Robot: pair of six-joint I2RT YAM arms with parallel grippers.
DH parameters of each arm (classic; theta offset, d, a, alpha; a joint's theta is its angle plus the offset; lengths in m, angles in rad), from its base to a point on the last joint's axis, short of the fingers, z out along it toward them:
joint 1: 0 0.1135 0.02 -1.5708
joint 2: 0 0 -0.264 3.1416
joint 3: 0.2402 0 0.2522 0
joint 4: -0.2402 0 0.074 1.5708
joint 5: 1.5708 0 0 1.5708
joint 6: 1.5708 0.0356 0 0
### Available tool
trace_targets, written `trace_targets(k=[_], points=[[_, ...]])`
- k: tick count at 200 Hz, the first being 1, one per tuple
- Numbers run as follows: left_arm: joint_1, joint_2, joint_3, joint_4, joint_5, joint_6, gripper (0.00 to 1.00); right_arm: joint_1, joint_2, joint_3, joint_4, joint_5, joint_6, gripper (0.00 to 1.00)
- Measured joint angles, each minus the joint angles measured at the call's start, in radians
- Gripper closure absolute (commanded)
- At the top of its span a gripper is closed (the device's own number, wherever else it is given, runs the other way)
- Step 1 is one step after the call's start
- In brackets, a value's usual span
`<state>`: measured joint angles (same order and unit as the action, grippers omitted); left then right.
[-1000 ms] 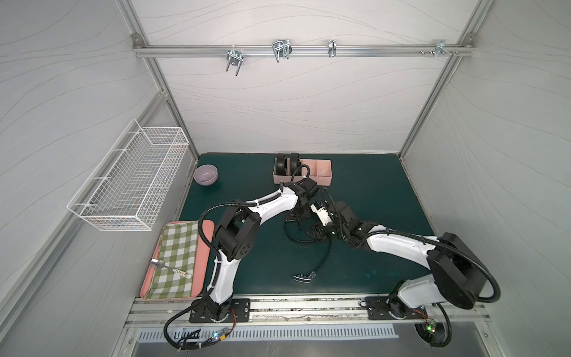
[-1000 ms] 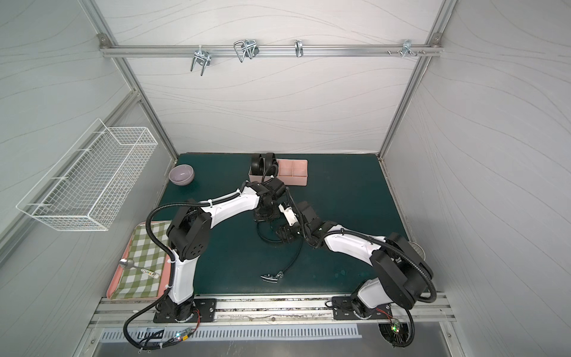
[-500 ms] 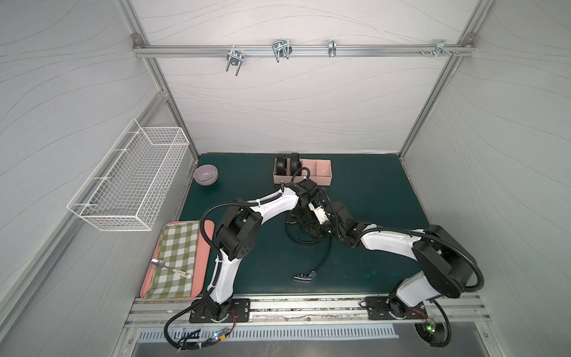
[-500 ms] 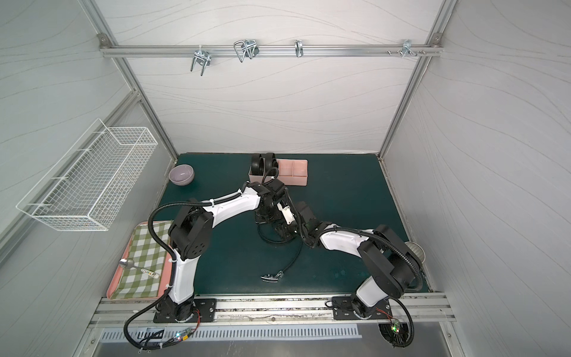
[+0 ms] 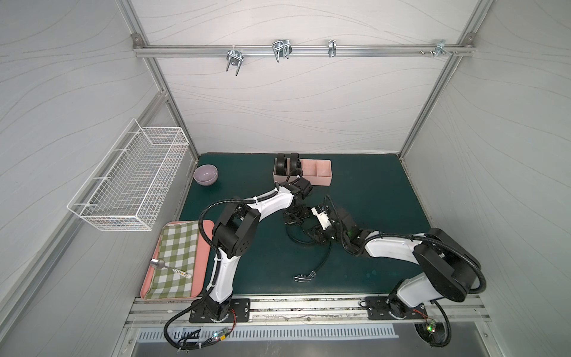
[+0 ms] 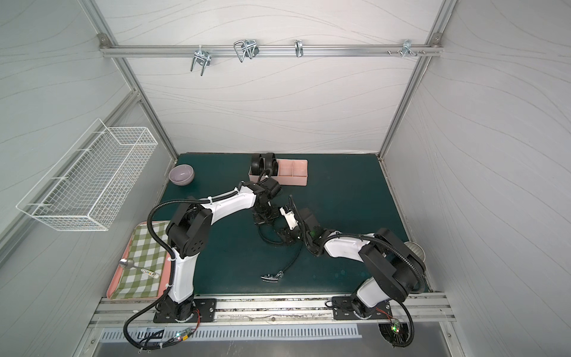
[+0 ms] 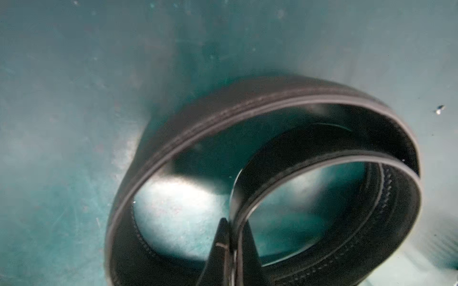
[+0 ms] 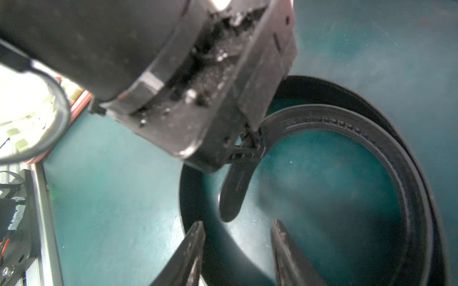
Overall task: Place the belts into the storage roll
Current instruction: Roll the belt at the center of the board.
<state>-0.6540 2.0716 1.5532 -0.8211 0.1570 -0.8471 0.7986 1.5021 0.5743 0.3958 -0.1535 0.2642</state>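
Belt [image 7: 247, 106], coiled on desk [image 5: 370, 201]: I am pinching it in left end effector [image 7: 231, 230]; right end effector [image 8: 237, 222] hanging open alongside.

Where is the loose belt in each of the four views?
In a top view: loose belt central on the green mat.
In a top view: likewise central.
Left wrist: close coil, strap pinched by the left tool.
Right wrist: wide ring ahead of the right tool.
Shared landmark: the left tool.
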Motion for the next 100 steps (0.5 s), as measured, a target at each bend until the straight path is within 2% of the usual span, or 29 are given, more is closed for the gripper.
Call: trace_targets(k=[53, 100], points=[[0.011, 0.000, 0.000, -0.002, 0.024, -0.002, 1.00, 0.001, 0.011, 0.002, 0.027, -0.013, -0.002, 0.60], [0.039, 0.000, 0.000, 0.000, 0.086, 0.008, 1.00, 0.003, 0.023, 0.002, 0.038, -0.025, -0.002, 0.60]])
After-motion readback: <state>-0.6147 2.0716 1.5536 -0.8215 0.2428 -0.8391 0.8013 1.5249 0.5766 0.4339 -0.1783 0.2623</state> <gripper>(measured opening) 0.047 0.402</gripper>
